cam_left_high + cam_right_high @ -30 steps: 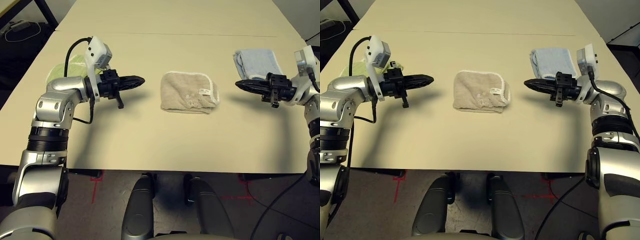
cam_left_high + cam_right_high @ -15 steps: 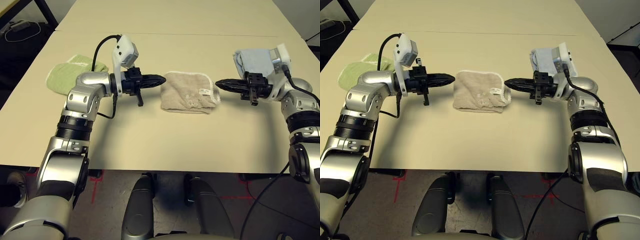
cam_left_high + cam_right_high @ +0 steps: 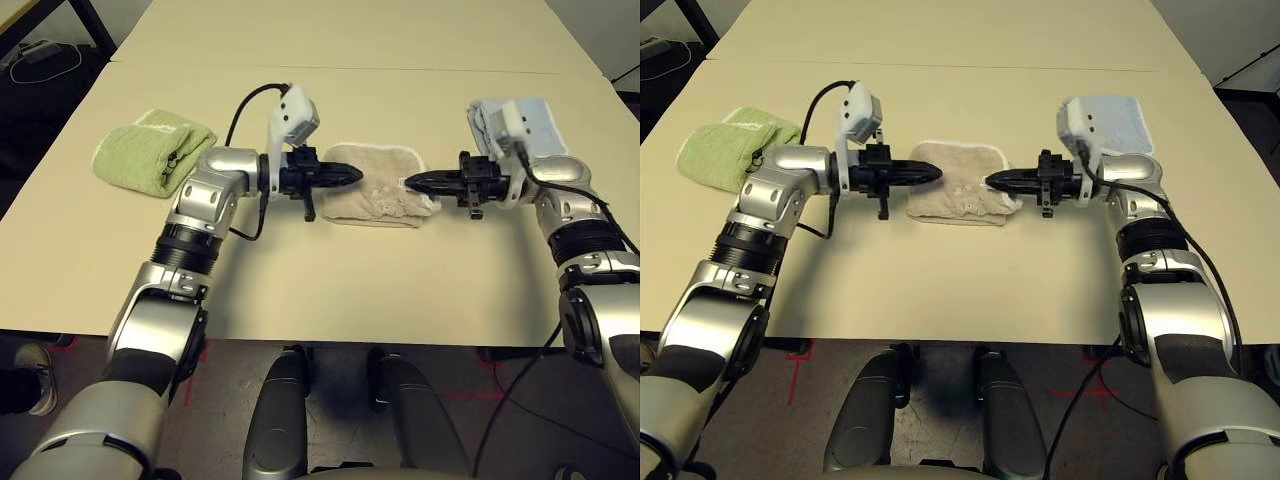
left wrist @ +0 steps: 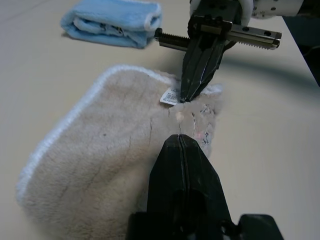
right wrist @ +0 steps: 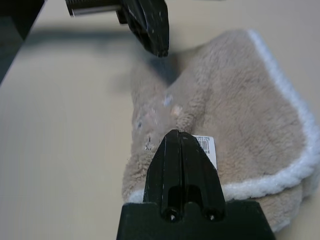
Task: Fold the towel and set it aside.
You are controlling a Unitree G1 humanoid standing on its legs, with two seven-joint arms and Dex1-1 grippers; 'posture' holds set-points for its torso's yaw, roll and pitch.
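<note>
Pale tabletop (image 3: 300,290) on grey flr (image 3: 240,400), beige towel (image 3: 958,205) folded mid-tbl.
Green cloth (image 3: 150,155) robot's L, blue cloth (image 3: 1120,125) R; L gripper (image 3: 358,175) + R gripper (image 3: 410,182) shut, tips over towel. L eye: shoe (image 3: 38,378) on flr; L wrist: white tag (image 4: 170,96) by R tips.

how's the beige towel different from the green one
The beige towel lies in the middle, between the two grippers, while the green towel lies off to the robot's left. The beige towel shows a small white tag; on the green towel I see none. The beige towel is tan, the green towel pale green. Both are folded and flat on the table.
</note>
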